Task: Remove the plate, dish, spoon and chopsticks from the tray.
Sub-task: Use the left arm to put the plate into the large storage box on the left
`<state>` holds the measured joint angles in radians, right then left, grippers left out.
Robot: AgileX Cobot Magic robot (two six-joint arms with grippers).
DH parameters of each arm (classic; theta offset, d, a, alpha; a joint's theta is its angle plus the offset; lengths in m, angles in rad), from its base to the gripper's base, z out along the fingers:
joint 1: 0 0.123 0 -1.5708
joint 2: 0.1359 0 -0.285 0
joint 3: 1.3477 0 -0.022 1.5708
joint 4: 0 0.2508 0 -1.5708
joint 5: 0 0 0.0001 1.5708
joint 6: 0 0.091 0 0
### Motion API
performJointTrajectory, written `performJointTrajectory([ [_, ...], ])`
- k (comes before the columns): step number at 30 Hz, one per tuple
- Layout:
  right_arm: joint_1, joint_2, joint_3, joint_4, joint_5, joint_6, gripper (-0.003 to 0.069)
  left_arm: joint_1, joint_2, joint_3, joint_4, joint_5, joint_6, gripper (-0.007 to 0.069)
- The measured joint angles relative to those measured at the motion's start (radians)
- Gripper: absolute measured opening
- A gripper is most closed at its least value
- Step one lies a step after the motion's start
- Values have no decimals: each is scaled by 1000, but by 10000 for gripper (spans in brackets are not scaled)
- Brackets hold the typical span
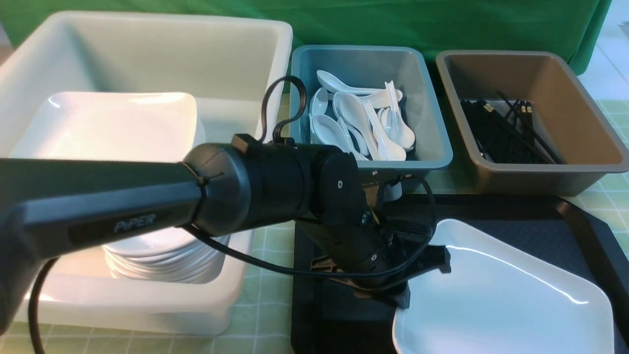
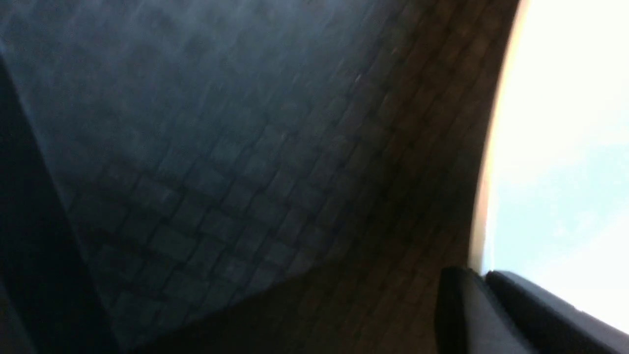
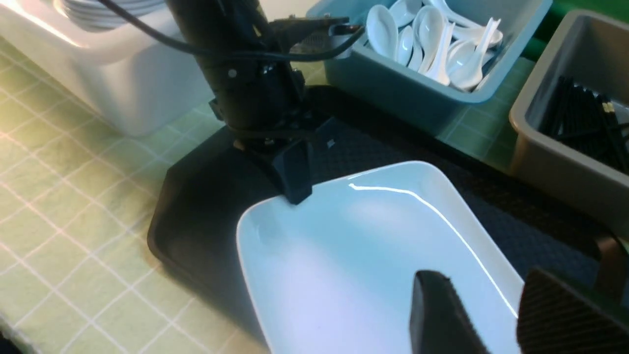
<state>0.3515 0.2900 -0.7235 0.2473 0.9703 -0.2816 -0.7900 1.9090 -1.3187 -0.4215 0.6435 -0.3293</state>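
Your left gripper (image 1: pixel 423 280) clamps the plate (image 1: pixel 501 295) rim, jaws closed; right gripper (image 3: pixel 486 290) hovers high over the plate, jaws apart. Lower it to the opposite rim, close them, then lift level off the tray (image 1: pixel 555 231).

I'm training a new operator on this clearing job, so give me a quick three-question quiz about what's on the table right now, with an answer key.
1. True or false: the left gripper is shut on the rim of the large glossy white square plate over the black diamond-textured plastic tray.
2. What lies in the brown rectangular plastic bin?
3. Where are the white ceramic soup spoons? A) the teal plastic bin; B) the brown bin; C) the black tray.
Key: 1 true; 2 black chopsticks with gold end caps; 3 A.
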Motion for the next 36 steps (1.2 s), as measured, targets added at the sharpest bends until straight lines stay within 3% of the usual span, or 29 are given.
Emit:
performJointTrajectory([
  [14, 0, 0, 0, 0, 1, 1, 239, 2, 16, 0, 6, 103, 26, 8],
  [21, 0, 0, 0, 0, 1, 1, 239, 2, 16, 0, 88, 114, -2, 8],
  [28, 0, 0, 0, 0, 10, 7, 239, 2, 16, 0, 42, 94, 15, 8],
  [33, 0, 62, 2, -50, 185, 230, 239, 7, 13, 0, 11, 82, 29, 8],
  [36, 0, 134, 30, -112, 220, 288, 227, 8, 12, 0, 8, 83, 38, 8],
])
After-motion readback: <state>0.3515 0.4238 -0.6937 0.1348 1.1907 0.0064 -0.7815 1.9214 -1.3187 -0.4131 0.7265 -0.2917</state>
